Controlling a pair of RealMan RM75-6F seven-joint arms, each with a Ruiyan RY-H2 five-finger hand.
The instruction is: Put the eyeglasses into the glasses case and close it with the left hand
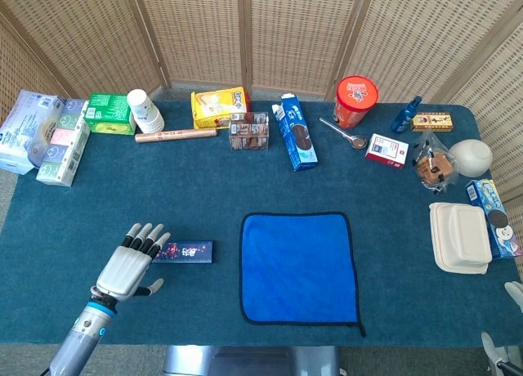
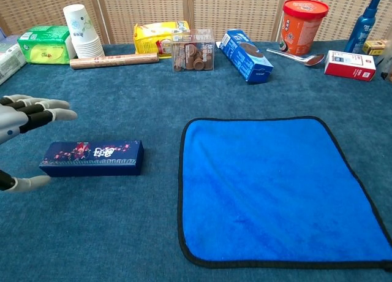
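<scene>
The glasses case (image 1: 184, 252) is a long dark blue box with a printed lid, lying closed on the teal table left of the blue cloth (image 1: 298, 267). The chest view shows the case (image 2: 92, 157) flat with its lid facing up. My left hand (image 1: 129, 266) hovers just left of the case with its fingers spread and nothing in it; in the chest view only the fingers (image 2: 37, 110) and thumb show at the left edge, apart from the box. No eyeglasses are visible. A pale tip at the right edge may be my right hand (image 1: 513, 291).
Along the back stand tissue packs (image 1: 49, 135), a paper cup stack (image 1: 145, 110), a yellow packet (image 1: 218, 105), a clear biscuit box (image 1: 249, 131), a blue carton (image 1: 295, 133) and a red tub (image 1: 356, 100). A white clamshell box (image 1: 462, 237) lies at the right.
</scene>
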